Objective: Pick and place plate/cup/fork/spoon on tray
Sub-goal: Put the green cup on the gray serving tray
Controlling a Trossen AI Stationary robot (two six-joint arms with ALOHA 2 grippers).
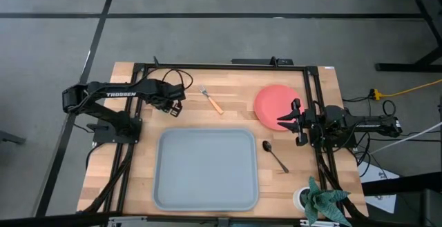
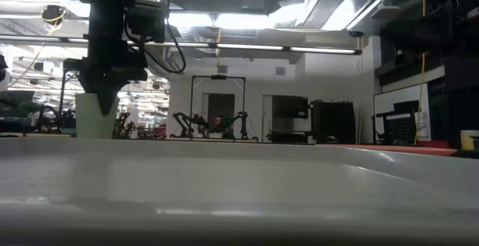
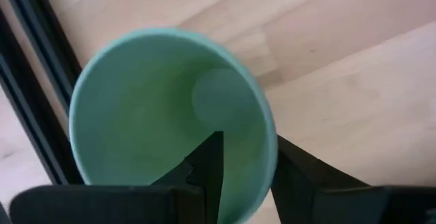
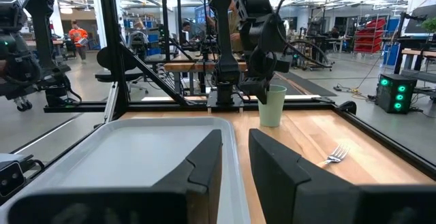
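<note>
I am closing my left gripper (image 3: 235, 176) on the rim of the cup (image 3: 170, 115), one finger inside, one outside. The pale-green cup is standing upright on the wooden table (image 1: 235, 85), just beyond the tray's (image 1: 206, 168) far-left corner. My right gripper (image 1: 291, 123) is waiting with fingers apart at the right, beside the plate (image 1: 273, 103). The fork (image 1: 212, 100) is lying beyond the tray; the spoon (image 1: 275, 155) is lying right of it.

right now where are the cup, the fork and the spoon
cup (image 3: 146, 108), left wrist view, inner wall
fork (image 1: 215, 103), high view, orange handle
spoon (image 1: 267, 145), high view, oval bowl
</note>
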